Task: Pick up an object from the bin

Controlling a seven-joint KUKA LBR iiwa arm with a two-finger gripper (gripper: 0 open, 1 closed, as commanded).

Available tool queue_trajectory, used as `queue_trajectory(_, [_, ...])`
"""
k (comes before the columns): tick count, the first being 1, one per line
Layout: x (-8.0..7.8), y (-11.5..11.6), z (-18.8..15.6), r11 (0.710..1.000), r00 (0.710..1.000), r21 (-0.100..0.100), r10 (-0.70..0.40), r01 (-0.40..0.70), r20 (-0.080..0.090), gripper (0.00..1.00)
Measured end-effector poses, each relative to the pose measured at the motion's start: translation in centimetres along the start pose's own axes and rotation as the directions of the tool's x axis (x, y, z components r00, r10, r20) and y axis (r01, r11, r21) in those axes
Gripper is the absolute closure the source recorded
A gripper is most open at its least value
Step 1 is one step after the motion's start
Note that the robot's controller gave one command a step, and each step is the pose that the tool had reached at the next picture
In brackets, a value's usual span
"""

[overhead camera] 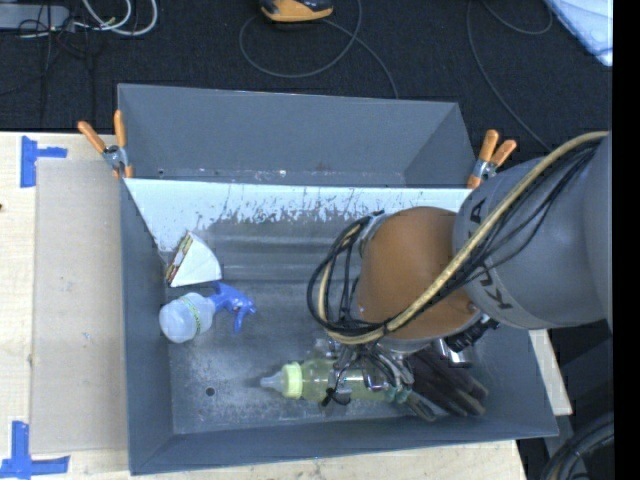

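1. The only writing that can be read is on the grey shell of the arm (545, 258), just right of the orange cover (410, 263). The dark letters "KU" run down its edge, and the rest of the word is cut off.
2. A white wedge-shaped packet (195, 261) lies well to the left of the orange cover. It has a red and dark band of print along its left edge, too small to read.
3. The claw (362, 376) sits directly below the orange cover, low in the bin (300, 148) by the front wall. It is a tangle of metal parts, half hidden by the cover and by the black cables (335, 278) looped at the cover's left side. Whether it is apart, together or clamped on anything cannot be told.
4. A clear baby bottle (300, 379) with a yellow-green collar lies on its side below and left of the orange cover. Its long axis runs roughly along the front wall and the teat points left. Its base end goes in under the claw and is lost there.
5. Below and right of the orange cover lie some dark things (455, 388), long and flat, too murky to name.
6. Far left of the orange cover and a little lower, a clear spray bottle (195, 315) with a blue trigger lies on its side, just below the white packet.
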State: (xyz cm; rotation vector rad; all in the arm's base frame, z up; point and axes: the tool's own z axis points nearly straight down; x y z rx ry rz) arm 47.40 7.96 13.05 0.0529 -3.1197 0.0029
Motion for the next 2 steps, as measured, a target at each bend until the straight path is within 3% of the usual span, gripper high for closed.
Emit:
queue_trajectory(1, [-0.1,-0.2,-4.1,1.000,1.000,-0.001,0.000,0.000,0.011,1.00])
queue_trajectory(2, [-0.2,0.1,-7.7,1.000,1.000,0.000,0.017,-0.017,-0.002,1.00])
